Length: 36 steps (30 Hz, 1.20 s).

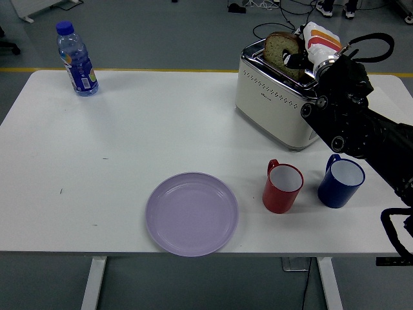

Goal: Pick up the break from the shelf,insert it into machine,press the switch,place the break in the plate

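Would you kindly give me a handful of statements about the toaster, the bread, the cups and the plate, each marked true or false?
1. The right hand grips the brown bread slice above the cream and chrome toaster. True.
2. The round lilac plate already holds the bread. False: nothing lies on the plate.
3. The red cup stands to the left of the dark blue cup in the head view. True.
4. The clear water bottle with a blue cap lies on its side beside the plate. False: it stands upright at the table's far left corner.
5. The bread sits sunk fully inside the slot. False: most of the slice shows above the toaster's top.
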{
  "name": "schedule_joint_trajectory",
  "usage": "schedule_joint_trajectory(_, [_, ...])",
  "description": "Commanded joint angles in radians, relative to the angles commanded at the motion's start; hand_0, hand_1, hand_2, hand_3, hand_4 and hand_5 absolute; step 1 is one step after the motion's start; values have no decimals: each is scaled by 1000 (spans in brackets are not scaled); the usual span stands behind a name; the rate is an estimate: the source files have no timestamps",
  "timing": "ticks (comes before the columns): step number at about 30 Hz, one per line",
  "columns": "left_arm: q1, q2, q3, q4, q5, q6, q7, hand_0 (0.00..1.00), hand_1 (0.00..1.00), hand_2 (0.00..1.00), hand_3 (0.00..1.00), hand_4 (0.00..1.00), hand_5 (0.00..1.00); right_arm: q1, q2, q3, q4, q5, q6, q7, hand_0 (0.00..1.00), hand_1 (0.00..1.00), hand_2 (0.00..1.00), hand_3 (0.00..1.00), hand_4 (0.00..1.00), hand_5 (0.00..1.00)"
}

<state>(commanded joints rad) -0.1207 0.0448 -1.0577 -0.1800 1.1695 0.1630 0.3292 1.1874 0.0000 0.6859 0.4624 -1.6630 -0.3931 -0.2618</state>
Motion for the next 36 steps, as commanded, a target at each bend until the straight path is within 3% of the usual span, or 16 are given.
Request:
schedule_joint_trajectory(8, [1, 0, 0, 0, -5, 0, 0, 420, 475, 502, 568, 367, 998, -13, -3, 40, 46, -21, -23, 1, 283, 306, 383, 453, 596, 126])
schedule_joint_trajectory(23, [10, -2, -2, 0, -11, 2, -1, 420, 475, 504, 567, 365, 998, -45, -94, 186, 229, -73, -98, -9, 269, 307, 384, 457, 565, 90])
schedule_joint_trajectory(30, [16, -5, -6, 0, -11, 0, 1, 420, 476, 505, 567, 364, 998, -81, -152, 219, 379, 1, -140, -37, 244, 296, 381, 456, 551, 82])
schedule_joint_trajectory(36, [20, -7, -11, 0, -10, 0, 0, 419, 476, 505, 568, 363, 998, -134, -209, 207, 537, 97, -146, -67, 221, 285, 377, 455, 552, 79])
